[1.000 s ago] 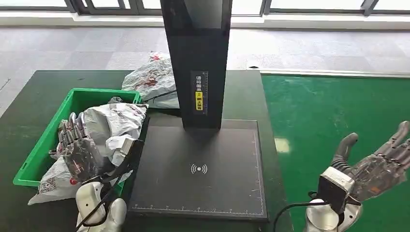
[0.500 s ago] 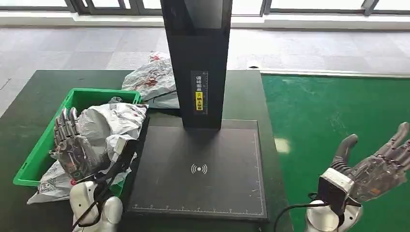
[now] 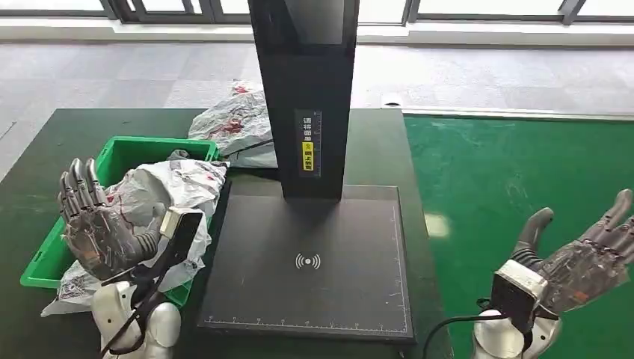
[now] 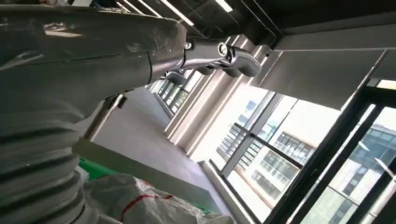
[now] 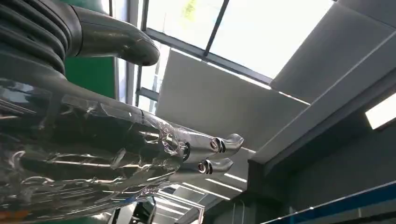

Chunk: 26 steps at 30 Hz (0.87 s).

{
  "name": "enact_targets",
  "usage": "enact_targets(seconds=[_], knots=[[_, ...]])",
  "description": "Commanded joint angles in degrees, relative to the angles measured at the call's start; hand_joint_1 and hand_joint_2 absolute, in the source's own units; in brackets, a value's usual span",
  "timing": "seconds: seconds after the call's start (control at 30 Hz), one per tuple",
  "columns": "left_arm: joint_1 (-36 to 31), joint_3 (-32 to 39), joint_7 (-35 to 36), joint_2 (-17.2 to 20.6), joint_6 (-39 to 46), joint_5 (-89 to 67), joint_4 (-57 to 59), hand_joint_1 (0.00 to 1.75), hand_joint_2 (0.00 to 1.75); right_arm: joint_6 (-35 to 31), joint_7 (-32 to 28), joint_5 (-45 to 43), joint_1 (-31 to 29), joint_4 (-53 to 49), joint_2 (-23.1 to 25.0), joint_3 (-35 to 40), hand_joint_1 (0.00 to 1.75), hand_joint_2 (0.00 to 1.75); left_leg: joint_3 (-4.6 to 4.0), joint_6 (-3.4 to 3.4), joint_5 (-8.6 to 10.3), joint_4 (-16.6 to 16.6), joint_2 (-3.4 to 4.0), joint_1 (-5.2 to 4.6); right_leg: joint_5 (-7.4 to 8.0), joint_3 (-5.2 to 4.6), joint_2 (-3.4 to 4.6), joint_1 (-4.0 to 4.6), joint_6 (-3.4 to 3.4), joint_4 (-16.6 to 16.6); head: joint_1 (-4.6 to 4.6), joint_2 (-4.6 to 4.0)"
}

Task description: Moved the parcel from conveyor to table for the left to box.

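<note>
A grey plastic-wrapped parcel [image 3: 178, 185] lies in the green box [image 3: 118, 149] on the left of the dark table, spilling over the box's near rim. My left hand [image 3: 93, 224] is raised over the box's near left part, fingers spread and upright, holding nothing. In the left wrist view the left hand [image 4: 93, 51] stretches out above the grey parcel [image 4: 135, 203]. My right hand [image 3: 587, 258] hovers open over the green conveyor [image 3: 516, 172] at the right, palm up, empty; in the right wrist view the right hand [image 5: 107, 144] points at the ceiling.
A black scanner base [image 3: 310, 262] with a tall black column [image 3: 305, 90] fills the table's middle. Another grey parcel with red print [image 3: 235, 123] lies behind the box, beside the column. A smaller labelled bag [image 3: 78, 284] hangs over the box's near corner.
My left hand has lifted off the parcel in the box and drawn back to the left, fingers now spread upright. The right hand has stayed put.
</note>
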Motion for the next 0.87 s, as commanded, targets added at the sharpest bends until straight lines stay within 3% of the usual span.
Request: enact_targets(seconds=[0.03, 0.07, 0.27, 0.3, 0.57, 0.6, 0.63, 0.77, 0.8, 0.87], knots=[[-0.50, 1.30, -0.57, -1.29, -0.06, 1.47, -3.72, 0.00, 1.75, 0.13, 0.09, -0.18, 1.87, 1.49, 2.25, -3.48, 0.00, 1.75, 0.06, 0.01, 0.00, -0.05, -0.12, 0.03, -0.03, 0.13, -0.20, 0.04, -0.01, -0.08, 0.00, 0.00], [0.27, 1.98, -2.28, -1.29, -0.06, 3.71, -8.77, 0.00, 1.75, 0.13, 0.09, -0.16, 1.72, 1.65, 2.25, -3.50, 0.00, 1.75, 0.10, 0.01, 0.00, -0.09, -0.12, 0.05, -0.04, 0.18, -0.24, 0.07, -0.02, -0.13, 0.00, 0.00], [0.83, 2.93, -5.08, -1.29, -0.06, 7.14, -13.92, 0.00, 1.75, 0.13, 0.09, -0.17, 1.53, 2.05, 2.25, -3.40, 0.00, 1.75, 0.18, 0.02, 0.01, -0.17, -0.14, 0.06, -0.04, 0.27, -0.31, 0.08, -0.02, -0.22, 0.00, 0.00], [1.37, 9.24, -17.96, -1.29, -0.06, 23.43, -24.44, 0.00, 1.75, 0.13, 0.09, -0.08, 0.36, 3.94, 2.25, -2.75, 0.00, 1.75, 0.10, 0.02, -0.05, -0.06, -0.01, 0.07, -0.05, 0.15, -0.17, 0.09, -0.03, -0.11, 0.00, 0.00], [0.68, 12.46, -21.68, -1.29, -0.06, 28.85, -23.58, 0.00, 1.75, 0.13, 0.09, -0.10, 0.04, 4.31, 2.25, -2.32, 0.00, 1.75, 0.09, -0.01, 0.00, -0.12, -0.01, 0.03, 0.00, 0.15, -0.09, 0.11, -0.03, -0.10, 0.00, 0.00], [5.25, -5.78, -43.28, -1.29, -0.06, 50.45, -20.00, 0.00, 1.75, 0.13, 0.09, -3.09, 1.99, 4.80, 2.25, 5.22, 0.00, 1.75, 0.09, -0.01, 0.01, -0.13, 0.00, 0.04, 0.01, 0.15, -0.09, 0.12, -0.03, -0.12, 0.00, 0.00], [5.34, -9.95, -44.26, -1.29, -0.06, 64.52, -19.46, 0.00, 1.75, 0.13, 0.09, -3.37, 2.70, 5.58, 2.25, 8.26, 0.00, 1.75, 0.20, 0.00, 0.02, -0.24, 0.05, 0.01, 0.03, 0.23, -0.06, 0.10, -0.03, -0.20, 0.00, 0.00], [2.82, -23.56, -44.26, 3.44, -0.56, 72.80, -14.88, 0.00, 1.75, 0.23, 0.09, -5.96, 1.78, 13.30, -1.30, 21.11, 0.00, 1.75, 0.08, 0.01, 0.03, -0.11, -0.20, 0.09, -0.01, 0.24, -0.35, 0.17, -0.02, -0.17, 0.00, 0.00], [2.05, -24.52, -44.26, 3.83, -3.27, 75.28, -12.47, 0.00, 1.75, 1.70, 0.09, -6.43, 1.21, 14.95, -1.91, 23.09, 0.00, 1.75, 0.19, 0.02, 0.06, -0.24, -0.11, 0.05, 0.03, 0.32, -0.29, 0.13, -0.02, -0.26, 0.02, 0.00], [1.18, -21.66, -44.26, 1.12, -17.24, 80.07, -6.83, 0.00, 1.75, 8.34, 0.09, -8.57, 1.11, 15.23, -2.34, 25.46, 0.00, 1.75, 0.25, -0.01, 0.05, -0.25, 0.00, 0.03, 0.06, 0.33, -0.13, 0.10, -0.03, -0.23, 0.00, 0.00]])
